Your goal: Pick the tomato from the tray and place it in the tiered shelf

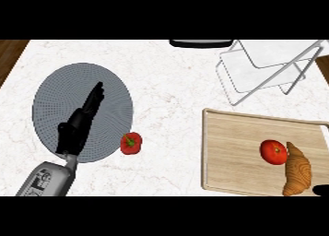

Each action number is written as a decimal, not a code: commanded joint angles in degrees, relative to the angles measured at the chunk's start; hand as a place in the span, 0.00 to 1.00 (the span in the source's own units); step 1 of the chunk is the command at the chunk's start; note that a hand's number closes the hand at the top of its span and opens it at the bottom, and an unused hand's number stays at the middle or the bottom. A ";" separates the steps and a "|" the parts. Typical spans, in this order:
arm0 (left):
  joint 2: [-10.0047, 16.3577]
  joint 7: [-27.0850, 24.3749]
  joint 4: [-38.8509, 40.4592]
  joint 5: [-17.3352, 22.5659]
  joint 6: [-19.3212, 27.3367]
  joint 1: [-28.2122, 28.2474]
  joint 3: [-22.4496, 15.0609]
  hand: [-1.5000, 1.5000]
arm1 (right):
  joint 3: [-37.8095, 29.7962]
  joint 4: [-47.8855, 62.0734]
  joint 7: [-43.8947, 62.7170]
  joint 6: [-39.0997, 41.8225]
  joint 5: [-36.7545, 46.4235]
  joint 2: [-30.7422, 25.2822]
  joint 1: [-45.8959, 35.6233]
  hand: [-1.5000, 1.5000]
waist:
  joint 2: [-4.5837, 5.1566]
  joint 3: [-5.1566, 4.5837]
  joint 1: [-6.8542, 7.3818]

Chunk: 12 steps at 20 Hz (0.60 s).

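A red tomato (273,152) lies on the wooden tray (235,143) at the right, touching a croissant (297,171). The white wire tiered shelf (269,69) stands at the back right, beyond the tray. My left hand (78,124) is open, fingers straight, stretched over a grey round mesh plate (58,99) on the left. Only a black bit of my right hand (326,189) shows at the lower right edge, just off the tray's near corner.
A second red fruit with a green stem (131,143) lies on the marble counter beside the grey plate. A dark object (201,43) sits at the counter's back edge. Wooden floor shows past both counter sides.
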 commanded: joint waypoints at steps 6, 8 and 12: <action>-2.07 -0.52 0.70 -2.20 -2.40 0.26 2.79 0.50 | 8.41 -3.16 16.87 5.18 9.97 6.08 -11.39 0.00 | -0.05 0.16 -0.03; -4.90 -0.89 1.47 -4.86 -0.27 0.58 1.22 0.50 | 7.40 -4.01 19.59 6.73 9.86 7.50 -13.73 0.00 | -0.06 0.16 -0.10; -4.81 2.66 0.52 -5.78 -1.95 -1.49 3.13 0.50 | 6.05 -6.28 18.06 9.23 12.90 9.74 -10.08 0.00 | -0.12 0.18 -0.37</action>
